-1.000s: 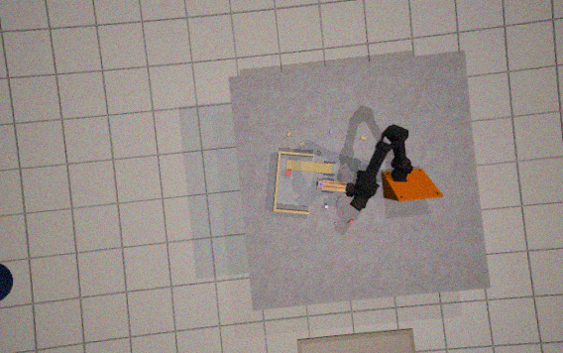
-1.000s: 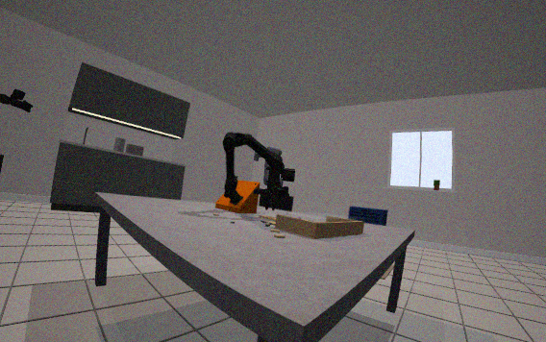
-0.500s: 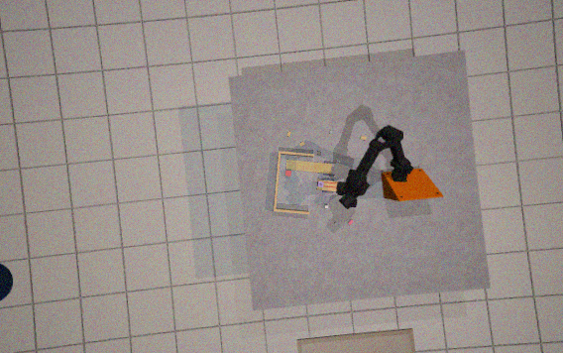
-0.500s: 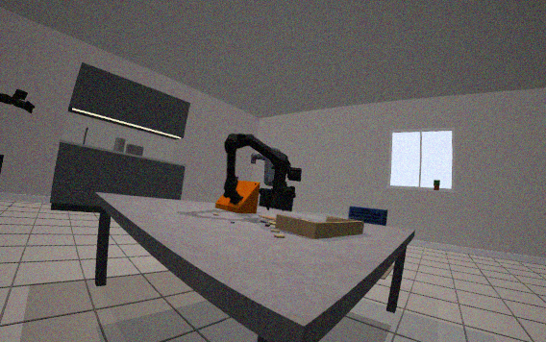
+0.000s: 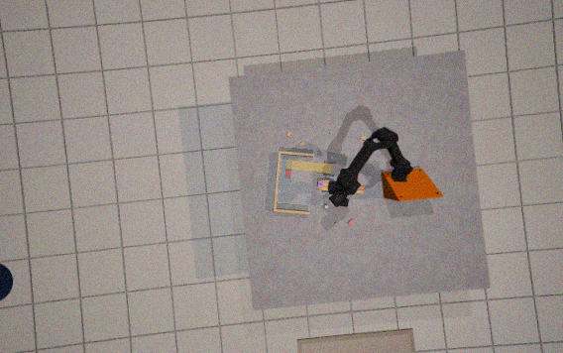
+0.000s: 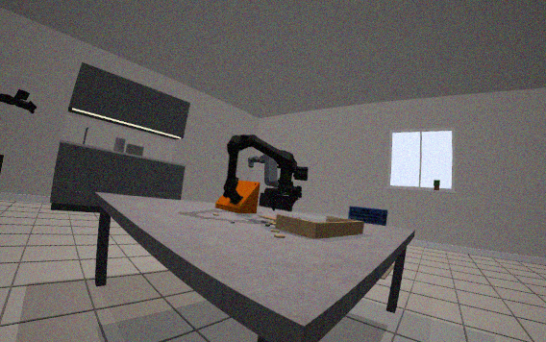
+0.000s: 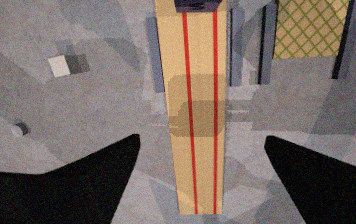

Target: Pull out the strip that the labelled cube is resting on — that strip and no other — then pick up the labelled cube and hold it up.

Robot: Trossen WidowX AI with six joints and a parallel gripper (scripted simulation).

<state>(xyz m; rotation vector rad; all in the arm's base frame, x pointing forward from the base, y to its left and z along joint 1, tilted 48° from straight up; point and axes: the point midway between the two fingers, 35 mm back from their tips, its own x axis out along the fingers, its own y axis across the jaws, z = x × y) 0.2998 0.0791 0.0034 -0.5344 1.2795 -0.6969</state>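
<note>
A pale wooden strip with two red lines (image 7: 202, 165) (image 5: 361, 188) lies outside the frame's open side. A dark purple patterned cube (image 7: 198, 5) (image 5: 321, 184) sits on its far end; its label cannot be read. A yellow strip with green hatching (image 7: 310, 30) (image 5: 309, 167) lies beside it, reaching into the frame. A red cube (image 5: 287, 174) is at that strip's inner end; whether it rests on the strip is unclear. My gripper (image 7: 201, 140) (image 6: 274, 208) is wide open and empty above the red-lined strip, one finger each side, short of the purple cube.
A low three-sided wooden frame (image 5: 277, 180) (image 6: 312, 228) stands beyond the gripper. Grey-blue rails (image 7: 236, 50) flank the strips. A white block (image 7: 59, 66), a small cylinder (image 7: 21, 129) and a pink piece (image 5: 351, 221) lie loose. An orange wedge (image 5: 416, 185) (image 6: 247, 197) stands by the arm's base.
</note>
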